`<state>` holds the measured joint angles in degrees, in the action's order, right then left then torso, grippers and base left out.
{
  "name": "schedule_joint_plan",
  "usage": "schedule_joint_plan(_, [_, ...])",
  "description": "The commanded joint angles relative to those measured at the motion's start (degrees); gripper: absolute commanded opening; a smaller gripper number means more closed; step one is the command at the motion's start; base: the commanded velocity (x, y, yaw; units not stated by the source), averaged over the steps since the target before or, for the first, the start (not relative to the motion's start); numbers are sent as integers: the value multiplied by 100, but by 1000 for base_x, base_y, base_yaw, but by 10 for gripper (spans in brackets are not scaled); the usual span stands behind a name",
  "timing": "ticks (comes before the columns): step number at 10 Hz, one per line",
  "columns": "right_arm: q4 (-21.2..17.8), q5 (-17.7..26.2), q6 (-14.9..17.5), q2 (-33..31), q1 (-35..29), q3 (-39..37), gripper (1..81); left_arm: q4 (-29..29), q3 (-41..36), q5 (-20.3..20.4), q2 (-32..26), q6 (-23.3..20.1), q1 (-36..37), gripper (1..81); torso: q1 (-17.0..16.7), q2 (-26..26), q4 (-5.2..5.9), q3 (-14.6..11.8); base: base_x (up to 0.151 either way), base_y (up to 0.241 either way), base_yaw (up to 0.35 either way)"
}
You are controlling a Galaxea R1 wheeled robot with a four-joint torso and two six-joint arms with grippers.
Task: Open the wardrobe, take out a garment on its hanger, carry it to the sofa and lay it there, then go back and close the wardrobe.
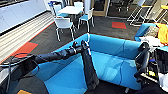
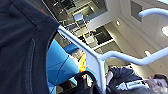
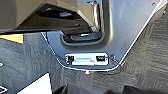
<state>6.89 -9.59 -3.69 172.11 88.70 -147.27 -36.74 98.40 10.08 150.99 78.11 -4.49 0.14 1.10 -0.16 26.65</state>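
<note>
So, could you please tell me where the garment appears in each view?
Head view: garment hangs at centre from the left gripper, over the sofa.
Left wrist view: garment beside the hanger.
Right wrist view: carpet and robot parts.
Shared landmark: the sofa.

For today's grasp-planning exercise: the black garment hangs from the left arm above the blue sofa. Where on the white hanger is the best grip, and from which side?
Grip the hanger at the neck where hook meets shoulder bars, coming from above. The garment covers the lower parts and hangs straight down over the sofa, leaving that junction bare.
</note>
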Motion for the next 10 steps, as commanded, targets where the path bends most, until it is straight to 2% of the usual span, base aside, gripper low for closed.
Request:
schedule_joint_plan(1, [67,406,9,46,83,24,811,-369,-119,-32,-507,-41,919,10,0,0,0,0,0,0,0])
schedule_joint_plan(6, [41,388,17,46,92,-2,811,-1334,-532,-304,-1764,-32,322,10,0,0,0,0,0,0,0])
schedule_joint_plan(10, [32,362,9,54,109,-11,811,-2371,-532,-419,-2222,-41,-601,10,0,0,0,0,0,0,0])
